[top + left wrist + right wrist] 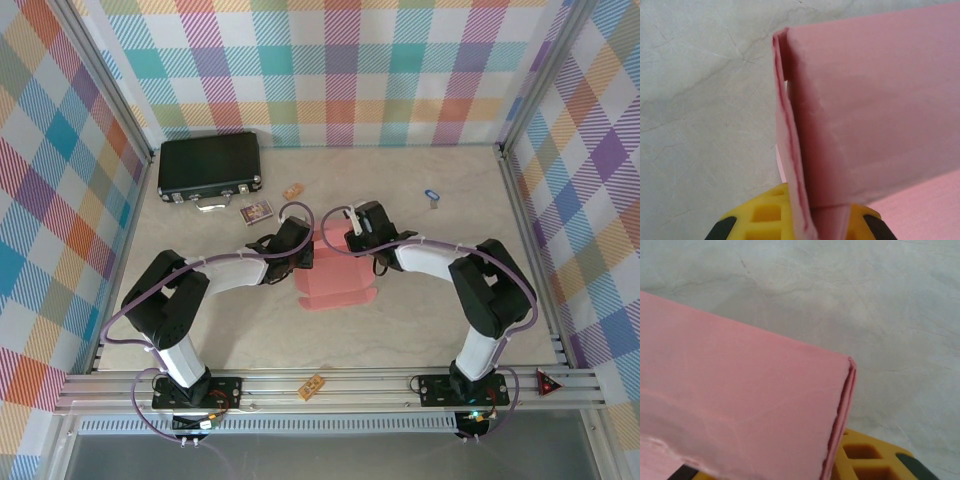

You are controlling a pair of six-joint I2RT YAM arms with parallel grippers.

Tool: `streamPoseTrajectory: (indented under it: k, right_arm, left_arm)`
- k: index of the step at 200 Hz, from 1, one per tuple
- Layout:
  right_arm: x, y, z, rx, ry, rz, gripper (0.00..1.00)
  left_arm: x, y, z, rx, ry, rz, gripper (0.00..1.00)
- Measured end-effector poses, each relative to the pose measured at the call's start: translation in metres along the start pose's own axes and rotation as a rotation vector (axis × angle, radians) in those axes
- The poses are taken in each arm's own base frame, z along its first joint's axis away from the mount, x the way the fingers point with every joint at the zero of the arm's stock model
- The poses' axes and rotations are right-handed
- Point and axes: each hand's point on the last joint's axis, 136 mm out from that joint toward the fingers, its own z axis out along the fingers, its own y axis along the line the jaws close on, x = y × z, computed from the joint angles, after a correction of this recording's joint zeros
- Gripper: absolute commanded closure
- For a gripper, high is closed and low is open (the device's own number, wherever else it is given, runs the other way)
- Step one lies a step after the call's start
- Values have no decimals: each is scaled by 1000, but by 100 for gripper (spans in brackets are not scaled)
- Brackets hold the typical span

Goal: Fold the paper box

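The left gripper (810, 225) sits closest to its own lens, with its yellow fingers (760, 215) on either side of a doubled pink flap that stands upright on edge. The jaws are pinched right down on that flap, so I read it as a firm hold on the paper box (335, 280). I think the point of this grip is to keep the folded side wall standing and its crease tight while the other end gets worked.

From above, the box lies mid-table (450, 180), directly between the two grippers. Its near part is flat on the surface and its far part is raised where the fingers meet it. The black case (210, 165) sits well apart in the far left corner, out of the way.

The right gripper (347, 242) comes in at the opposite end of the raised panel. In its wrist view the pink card covers the lower left of the frame, with its folded corner edge just beside one yellow finger (865, 460). The other finger is mostly covered by the card, with a bit of it showing at the bottom left, and those jaws are partly open, not yet gripping the wall, though I cannot tell whether they are still closing. My guess is that this arm is placed to mirror the left and square up the second side.
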Motion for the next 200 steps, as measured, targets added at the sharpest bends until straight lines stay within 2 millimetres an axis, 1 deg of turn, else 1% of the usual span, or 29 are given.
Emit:
streamPoseTrajectory:
  k: [34,73,109,156,200]
  right_arm:
    - [-1,-2,4,90,-18,-9,77]
    - [4,-3,8,221,-25,-33,81]
    - [-1,-6,12,318,-40,-20,84]
    - [-3,-7,12,375,-49,20,89]
    - [-3,-8,12,427,-51,43,90]
  left_arm:
    - [0,0,0,1,2,-11,100]
    - [1,0,0,-2,7,-13,100]
    - [1,0,0,-2,9,-16,100]
    - [1,0,0,-2,9,-16,100]
    - [0,-1,0,1,10,-17,100]
